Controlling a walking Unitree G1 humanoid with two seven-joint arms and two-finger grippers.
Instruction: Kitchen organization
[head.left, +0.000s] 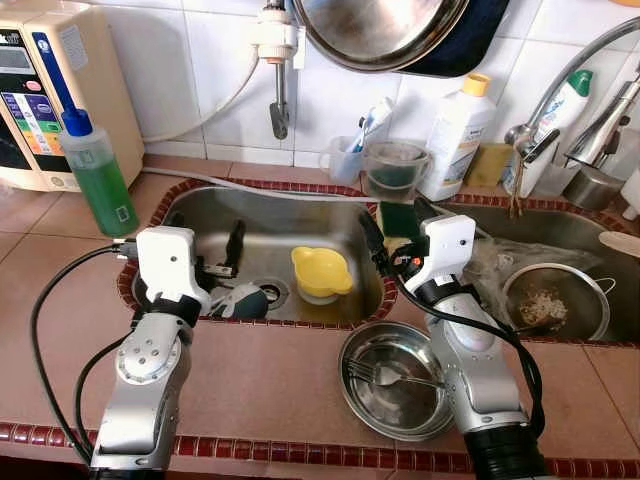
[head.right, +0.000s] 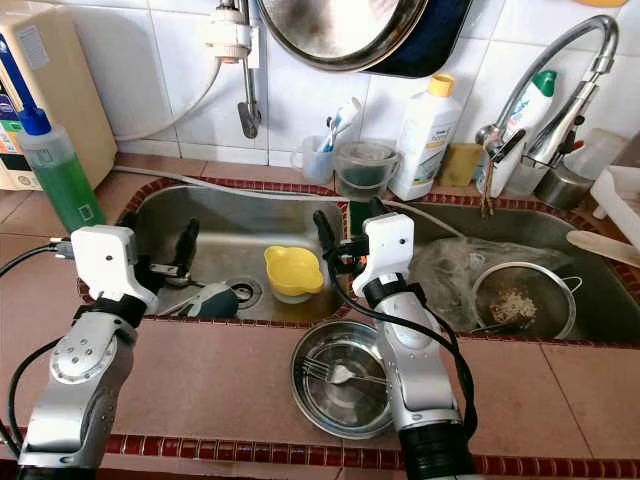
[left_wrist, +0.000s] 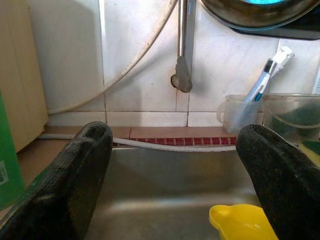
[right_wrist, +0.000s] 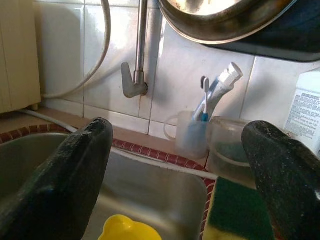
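Observation:
A yellow cup (head.left: 321, 272) sits upright in the left sink basin (head.left: 200, 215) near the drain. My left gripper (left_wrist: 175, 185) hovers open over that basin's left side, with nothing between its fingers and the yellow cup (left_wrist: 242, 222) off to its right. My right gripper (right_wrist: 180, 180) is open above the divider between the two basins. A green and yellow sponge (head.left: 400, 217) lies on the divider between its fingers, but the fingers are not closed on it. A steel bowl (head.left: 395, 380) holding a fork rests on the front counter beside my right arm.
A strainer (head.left: 555, 300) with food scraps sits in the right basin. Behind the sinks stand a toothbrush cup (head.left: 350, 155), a clear container (head.left: 393, 170), a white bottle (head.left: 455, 135) and a faucet (head.left: 590, 110). A green soap bottle (head.left: 100, 175) stands at left. A pan (head.left: 380, 30) hangs overhead.

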